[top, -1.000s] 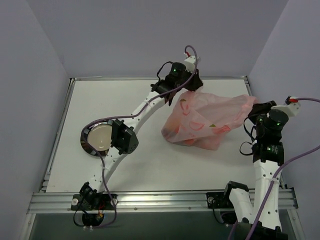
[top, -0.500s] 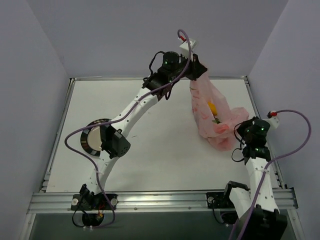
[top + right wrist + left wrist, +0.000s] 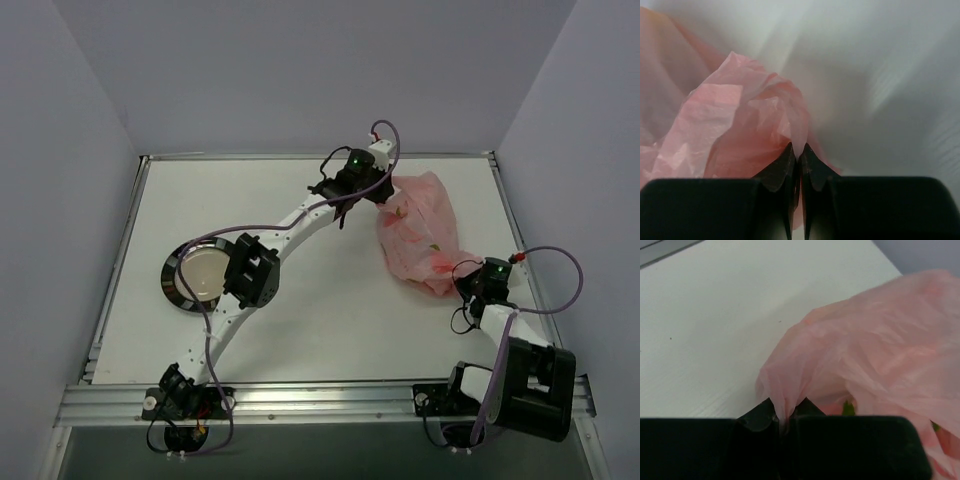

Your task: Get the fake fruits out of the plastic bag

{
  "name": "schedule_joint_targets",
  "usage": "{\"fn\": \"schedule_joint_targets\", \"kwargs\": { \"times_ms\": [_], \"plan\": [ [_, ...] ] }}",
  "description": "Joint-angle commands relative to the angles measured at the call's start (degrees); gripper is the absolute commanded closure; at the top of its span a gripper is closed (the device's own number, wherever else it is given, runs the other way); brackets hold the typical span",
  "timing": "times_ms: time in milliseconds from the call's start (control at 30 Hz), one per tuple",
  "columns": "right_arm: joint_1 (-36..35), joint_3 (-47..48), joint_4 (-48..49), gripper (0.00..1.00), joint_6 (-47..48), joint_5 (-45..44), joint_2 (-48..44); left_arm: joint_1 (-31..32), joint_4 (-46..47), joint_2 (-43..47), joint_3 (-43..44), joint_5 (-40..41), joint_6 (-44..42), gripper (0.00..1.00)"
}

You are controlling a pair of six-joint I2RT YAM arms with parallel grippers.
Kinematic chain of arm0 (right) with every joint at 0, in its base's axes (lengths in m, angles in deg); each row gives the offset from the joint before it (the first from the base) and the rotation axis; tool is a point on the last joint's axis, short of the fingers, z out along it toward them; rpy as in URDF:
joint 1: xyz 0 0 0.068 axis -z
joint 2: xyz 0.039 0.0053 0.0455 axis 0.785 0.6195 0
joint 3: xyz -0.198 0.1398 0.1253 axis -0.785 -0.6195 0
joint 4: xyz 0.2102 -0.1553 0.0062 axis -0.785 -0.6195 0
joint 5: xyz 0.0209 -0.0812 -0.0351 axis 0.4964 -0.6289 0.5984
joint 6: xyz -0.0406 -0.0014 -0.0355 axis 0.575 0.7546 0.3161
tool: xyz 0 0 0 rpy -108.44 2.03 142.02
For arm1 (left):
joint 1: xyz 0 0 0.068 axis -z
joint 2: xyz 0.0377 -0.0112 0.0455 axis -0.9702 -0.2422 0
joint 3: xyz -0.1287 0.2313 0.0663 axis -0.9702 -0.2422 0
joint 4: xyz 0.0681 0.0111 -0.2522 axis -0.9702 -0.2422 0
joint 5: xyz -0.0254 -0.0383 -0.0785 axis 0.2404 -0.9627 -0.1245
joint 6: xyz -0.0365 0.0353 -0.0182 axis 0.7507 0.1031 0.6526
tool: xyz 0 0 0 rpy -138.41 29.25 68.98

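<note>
Right of centre from above, the plastic bag (image 3: 420, 232) looks light, limp, slippery; left gripper (image 3: 785, 412) and right gripper (image 3: 799, 152) each clamp a bunched fold, your surest hold.

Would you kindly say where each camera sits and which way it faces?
Top external: above and behind, looks down on the white table; both arms show.
Left wrist: looks past the left gripper, shut on the translucent pink plastic bag.
Right wrist: past the right gripper, pinching the bag's other end.
All share the bag.
</note>
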Motion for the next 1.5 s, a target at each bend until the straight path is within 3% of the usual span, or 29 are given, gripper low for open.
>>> {"fn": "schedule_joint_targets", "kwargs": {
  "times_ms": [0, 133, 233, 267, 333, 367, 400, 467, 500, 633, 1000, 1167, 1267, 1367, 1467],
  "plan": [
    [0.3, -2.9, 7.4, 0.96, -2.3, 2.7, 5.7, -1.4, 0.3, -3.0, 8.2, 1.3, 0.2, 0.97],
    [-0.7, 0.6, 6.8, 0.91, -1.9, 2.8, 10.0, -1.7, -0.3, -7.9, 13.3, 0.9, 0.9, 0.98],
    [-2.2, 2.8, 2.1, 0.73, -0.6, 1.9, 7.0, -1.6, 5.5, -4.2, 6.6, 1.1, 1.8, 0.93],
    [-2.5, 3.8, 0.4, 0.56, 0.1, 1.6, 5.1, -1.5, 6.8, -2.9, 4.8, 1.1, 2.0, 0.79],
    [-2.7, 4.9, -6.1, 0.35, 2.2, -1.1, -3.4, -1.6, 9.3, 1.3, -0.1, 0.4, 2.8, 0.65],
    [-2.8, 6.3, -8.2, 0.27, 2.7, -2.0, -6.5, -1.5, 9.5, 3.0, -1.9, 0.4, 3.1, 0.58],
    [-3.1, 7.1, -10.3, 0.18, 3.1, -2.9, -9.9, -1.5, 13.0, 5.0, -3.9, 0.4, 4.0, 0.43],
    [-3.2, 9.2, -15.5, 0.14, 4.5, -6.4, -18.3, -1.4, 15.7, 10.7, -10.4, 0.1, 4.6, 0.32],
    [-3.5, 11.8, -17.0, 0.13, 4.7, -7.5, -20.7, -1.0, 16.9, 12.6, -12.3, 0.3, 4.6, 0.25],
    [-4.1, 18.6, -23.4, 0.09, 7.6, -9.4, -27.4, -0.1, 16.9, 22.2, -18.7, 2.6, 3.3, 0.13],
    [-6.1, 34.6, -27.3, 0.04, 10.9, -3.4, -29.7, 0.1, 15.5, 37.8, -35.7, 5.7, 3.7, 0.05],
    [-6.8, 39.5, -27.8, 0.22, 12.3, 8.0, -22.1, 1.3, 16.5, 44.0, -44.7, 8.0, 6.3, 0.08],
    [-12.3, 40.9, -27.5, 0.30, 14.8, 9.8, -14.7, 2.6, 18.4, 46.9, -51.0, 9.3, 9.5, 0.08],
    [-18.3, 43.5, -27.5, 0.28, 20.4, 2.2, -7.6, 3.1, 21.4, 47.3, -54.4, 6.9, 12.5, 0.07],
    [-22.2, 47.1, -27.5, 0.16, 23.9, 3.2, 0.6, 3.8, 22.4, 45.4, -53.4, 4.8, 13.3, 0.05]
  ]
}}
